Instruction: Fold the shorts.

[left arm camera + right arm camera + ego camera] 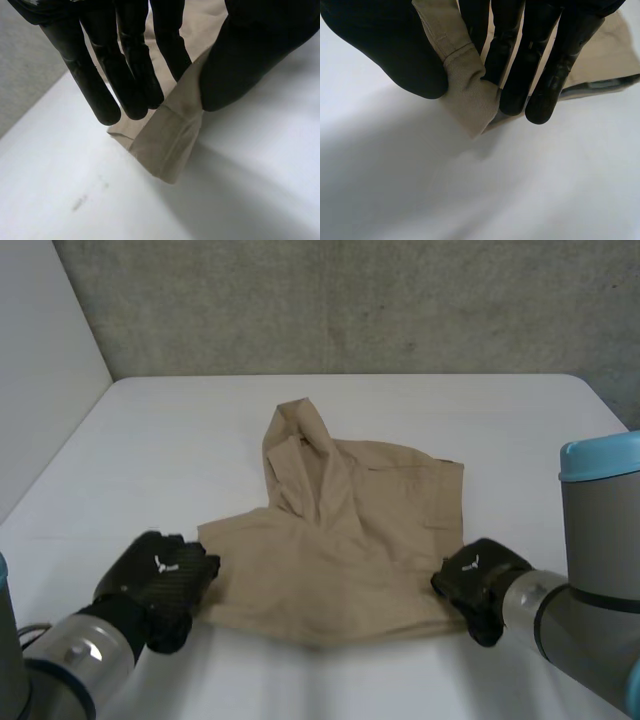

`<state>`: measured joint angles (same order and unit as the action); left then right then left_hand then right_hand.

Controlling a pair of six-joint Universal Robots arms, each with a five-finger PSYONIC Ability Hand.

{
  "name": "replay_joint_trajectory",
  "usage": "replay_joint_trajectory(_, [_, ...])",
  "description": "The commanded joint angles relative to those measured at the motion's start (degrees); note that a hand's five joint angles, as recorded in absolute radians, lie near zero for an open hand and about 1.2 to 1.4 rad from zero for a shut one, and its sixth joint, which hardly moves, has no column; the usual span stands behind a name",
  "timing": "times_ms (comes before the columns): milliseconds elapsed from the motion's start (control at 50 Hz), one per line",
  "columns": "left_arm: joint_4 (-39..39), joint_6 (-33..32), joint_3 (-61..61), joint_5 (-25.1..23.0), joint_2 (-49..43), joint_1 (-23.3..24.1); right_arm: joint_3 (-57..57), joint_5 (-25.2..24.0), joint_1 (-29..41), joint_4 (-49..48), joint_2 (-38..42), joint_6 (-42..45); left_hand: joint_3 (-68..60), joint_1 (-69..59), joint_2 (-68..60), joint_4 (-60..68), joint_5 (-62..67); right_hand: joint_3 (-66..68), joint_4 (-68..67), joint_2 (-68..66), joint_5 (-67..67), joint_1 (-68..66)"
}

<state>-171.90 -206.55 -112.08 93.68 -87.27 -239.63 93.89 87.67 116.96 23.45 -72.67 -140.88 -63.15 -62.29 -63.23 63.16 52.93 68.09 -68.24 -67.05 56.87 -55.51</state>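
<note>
Shorts (345, 550) lie rumpled on the tabletop (170, 430); you have the left hand (160, 578) pinching their near left corner between fingers (97, 85) and thumb, the right hand (478, 578) pinching the near right corner.

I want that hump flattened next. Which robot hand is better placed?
Left, probably: the hump rises left of middle on the shorts, nearer the left robot hand. Both it and the right robot hand pinch near corners.
</note>
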Motion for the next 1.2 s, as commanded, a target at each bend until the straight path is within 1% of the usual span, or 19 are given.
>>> replay_joint_trajectory(20, [0.9,-2.2,5.9,-0.1,-1.7,1.2,0.7,-0.7,-1.4,-0.9,-0.4,1.3,40.5,39.6,40.6,-40.5,-40.3,11.9,-11.8,-13.0,13.1,-24.5])
replay_joint_trajectory(80, [0.3,-3.4,10.3,-0.2,-3.4,0.8,0.6,-0.7,-1.5,-2.8,-0.3,1.1,43.5,42.6,43.6,-43.5,-43.3,11.9,-11.8,-13.0,13.1,-24.5])
replay_joint_trajectory(160, [-3.9,-4.1,17.9,-0.3,-7.6,-0.1,1.0,-0.7,-0.9,-5.8,-0.3,1.1,43.2,42.3,43.3,-43.2,-43.0,11.9,-11.8,-13.0,13.1,-24.5])
replay_joint_trajectory(280, [-10.8,-4.5,27.7,-1.1,-19.0,-0.6,2.0,-0.7,-0.8,-7.7,-0.2,0.8,42.2,41.3,42.3,-42.2,-41.9,11.9,-11.8,-13.0,13.1,-24.5])
replay_joint_trajectory(320, [-11.5,-5.1,34.4,-3.7,-27.0,-0.7,2.3,-0.6,-0.8,-8.9,-0.2,0.8,41.3,40.5,41.4,-41.3,-41.1,11.9,-11.8,-13.0,13.1,-24.5])
replay_joint_trajectory(360, [-11.7,-6.1,38.1,-5.6,-31.4,-0.7,2.8,-0.6,-0.8,-9.6,-0.2,0.8,39.7,38.8,39.7,-39.7,-39.4,11.9,-11.8,-13.0,13.1,-24.5])
replay_joint_trajectory(420, [-11.9,-10.5,44.8,-9.7,-39.3,-0.8,3.4,-0.6,-0.8,-10.7,-0.2,0.8,30.9,30.1,31.0,-30.9,-30.7,11.9,-11.8,-13.0,13.1,-24.5])
replay_joint_trajectory(460, [-12.0,-12.1,46.4,-10.7,-41.4,-1.0,3.6,-0.6,-0.8,-11.0,-0.1,0.7,30.1,29.2,30.1,-30.1,-29.8,11.9,-11.8,-13.0,13.1,-24.5])
replay_joint_trajectory(480, [-12.0,-16.8,50.7,-13.3,-46.6,-1.5,3.8,-0.6,-0.8,-11.2,0.0,0.8,29.7,28.9,29.8,-29.7,-29.5,11.9,-11.8,-13.0,13.1,-24.5])
replay_joint_trajectory(500, [-12.0,-18.6,52.0,-14.1,-48.2,-1.7,4.0,-0.6,-0.8,-11.4,0.0,0.8,29.7,28.9,29.8,-29.7,-29.5,11.9,-11.8,-13.0,13.1,-24.5])
replay_joint_trajectory(560, [-12.0,-23.8,57.3,-15.6,-54.5,-2.6,4.4,-0.6,-0.9,-11.8,0.1,0.7,29.9,29.0,30.0,-29.9,-29.7,11.9,-11.8,-13.0,13.1,-24.5])
replay_joint_trajectory(640, [-12.0,-25.7,62.7,-16.5,-60.2,-3.6,5.2,-0.6,-0.9,-12.4,0.1,0.8,30.1,29.2,30.1,-30.1,-29.8,11.9,-11.8,-13.0,13.1,-24.5])
replay_joint_trajectory(700, [-12.0,-25.8,65.9,-17.2,-62.8,-4.5,5.5,-0.6,-0.9,-12.5,0.0,0.8,30.1,29.2,30.1,-30.1,-29.8,11.9,-11.8,-13.0,13.1,-24.5])
replay_joint_trajectory(800, [-11.7,-25.8,70.3,-21.4,-65.9,-5.8,6.1,-0.5,-0.8,-13.0,0.1,0.8,30.7,29.9,30.8,-30.7,-30.5,11.9,-11.8,-13.0,13.1,-24.5])
replay_joint_trajectory(840, [-11.8,-25.7,71.5,-24.7,-66.4,-5.8,6.2,-0.5,-0.9,-13.3,0.1,0.8,31.2,30.4,31.3,-31.2,-31.0,11.9,-11.8,-13.0,13.1,-24.5])
replay_joint_trajectory(920, [-11.5,-25.7,73.1,-27.2,-67.0,-5.8,6.2,-0.5,-1.0,-13.8,0.1,0.8,31.2,30.4,31.3,-31.2,-31.0,11.9,-11.8,-13.0,13.1,-24.5])
replay_joint_trajectory(1120, [-8.3,-25.8,81.0,-28.1,-71.6,-5.7,6.3,-0.5,-1.3,-14.6,0.4,0.8,30.4,29.5,30.5,-30.4,-30.2,11.9,-11.8,-13.0,13.1,-24.5])
replay_joint_trajectory(1160, [-7.7,-25.8,82.4,-28.1,-72.3,-5.7,6.3,-0.5,-1.3,-14.7,0.4,0.8,26.5,25.7,26.6,-26.6,-26.3,11.9,-11.8,-13.0,13.1,-24.5])
replay_joint_trajectory(1200, [-7.3,-25.8,84.1,-28.0,-72.7,-5.7,6.3,-0.5,-1.3,-14.9,0.5,0.8,2.1,1.3,2.2,-2.1,-1.9,11.9,-11.8,-13.0,13.1,-24.5])
